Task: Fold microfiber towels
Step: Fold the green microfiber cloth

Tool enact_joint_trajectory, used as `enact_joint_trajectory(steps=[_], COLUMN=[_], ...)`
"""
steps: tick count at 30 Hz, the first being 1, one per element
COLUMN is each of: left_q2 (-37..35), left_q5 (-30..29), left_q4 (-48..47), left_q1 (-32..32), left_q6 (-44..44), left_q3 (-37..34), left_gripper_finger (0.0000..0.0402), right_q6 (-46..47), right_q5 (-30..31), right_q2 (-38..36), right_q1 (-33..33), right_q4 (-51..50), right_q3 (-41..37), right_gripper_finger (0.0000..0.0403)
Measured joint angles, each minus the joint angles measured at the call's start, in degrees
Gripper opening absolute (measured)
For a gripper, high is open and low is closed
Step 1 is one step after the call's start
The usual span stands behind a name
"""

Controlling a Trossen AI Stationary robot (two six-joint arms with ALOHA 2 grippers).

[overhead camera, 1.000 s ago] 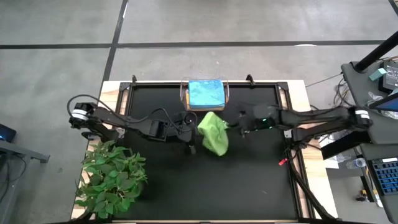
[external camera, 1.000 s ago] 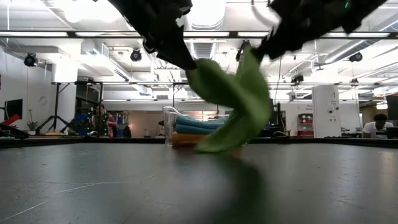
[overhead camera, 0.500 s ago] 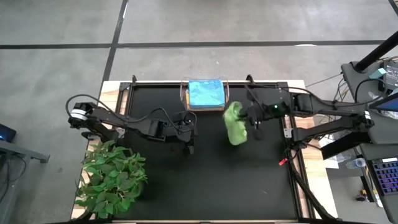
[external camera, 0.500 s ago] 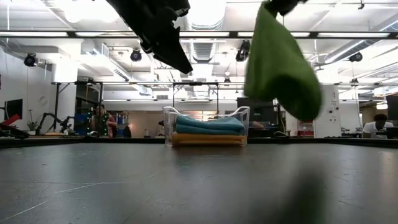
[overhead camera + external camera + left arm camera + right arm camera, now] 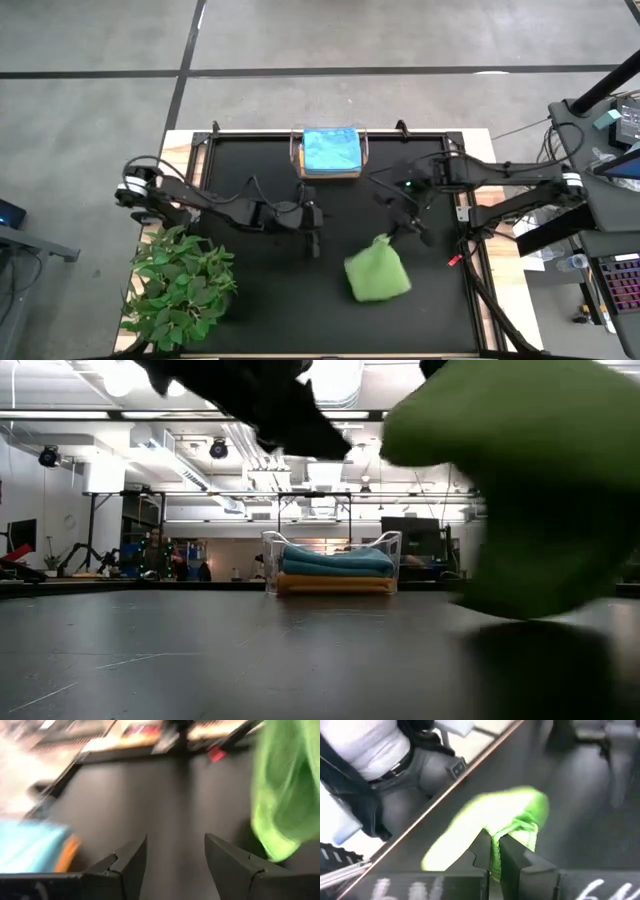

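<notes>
While the plant (image 5: 180, 290) flanks the table (image 5: 250, 290), the bin (image 5: 331, 153) stands apart.

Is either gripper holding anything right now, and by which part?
The right gripper pinches the lime green towel by an edge; the left gripper is open and empty.

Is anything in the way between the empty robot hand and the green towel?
Nothing visible. The open left gripper hangs over bare black table, and only bare mat lies between it and the lime green towel, which the shut right gripper holds by a corner.
</notes>
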Motion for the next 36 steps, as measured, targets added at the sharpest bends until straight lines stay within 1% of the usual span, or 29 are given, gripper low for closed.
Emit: enact_joint_trajectory(steps=[2,4,6,10,15,16,17,22,26,28,30,33,36], left_q2=[1.39,2.92,4.88,10.54,18.08,19.27,20.16,23.00,24.09,24.07,24.07,24.07,24.07], left_q5=[4.25,5.98,6.73,9.43,10.22,11.38,13.87,31.42,39.97,42.19,43.10,43.23,43.21], left_q4=[9.37,18.11,25.84,34.68,43.85,44.39,44.77,45.40,44.84,44.74,44.62,42.58,38.08], left_q1=[-0.01,-0.07,0.32,1.80,5.28,5.96,6.61,7.56,7.48,7.38,7.31,7.25,7.01], left_q6=[1.94,2.43,2.52,5.11,6.50,6.48,6.38,2.19,1.65,0.05,-1.99,-2.64,-2.68], left_q3=[-2.61,-4.57,-5.97,-5.74,-3.26,-2.93,-2.72,-1.48,-0.91,-0.63,-0.66,-0.75,-0.76], left_gripper_finger=[0.0183,0.0183,0.0183,0.0183,0.0183,0.0183,0.0182,0.0182,0.0182,0.0182,0.0182,0.0182,0.0172], right_q6=[3.43,5.67,6.97,7.28,7.81,8.14,8.15,7.50,6.00,6.39,6.82,7.25,7.33], right_q5=[4.11,9.44,12.98,13.66,13.60,13.62,13.60,13.60,13.65,14.00,15.05,15.52,15.92], right_q2=[1.19,2.07,2.97,4.18,3.93,3.82,3.73,3.67,3.67,3.67,3.67,3.67,3.46], right_q1=[0.00,-0.04,-0.04,-0.02,-0.02,-0.04,-0.04,-0.03,-0.04,-0.04,-0.02,-0.04,-0.04], right_q4=[0.07,0.12,0.04,0.09,0.14,0.16,0.18,0.15,0.65,1.52,2.07,2.56,2.87], right_q3=[-0.74,-1.54,-2.06,-2.34,-2.34,-2.34,-2.34,-2.34,-2.34,-2.34,-2.34,-2.34,-2.04], right_gripper_finger=[0.0009,0.0009,0.0009,0.0009,0.0009,0.0009,0.0009,0.0009,0.0009,0.0009,0.0009,0.0009,0.0009])
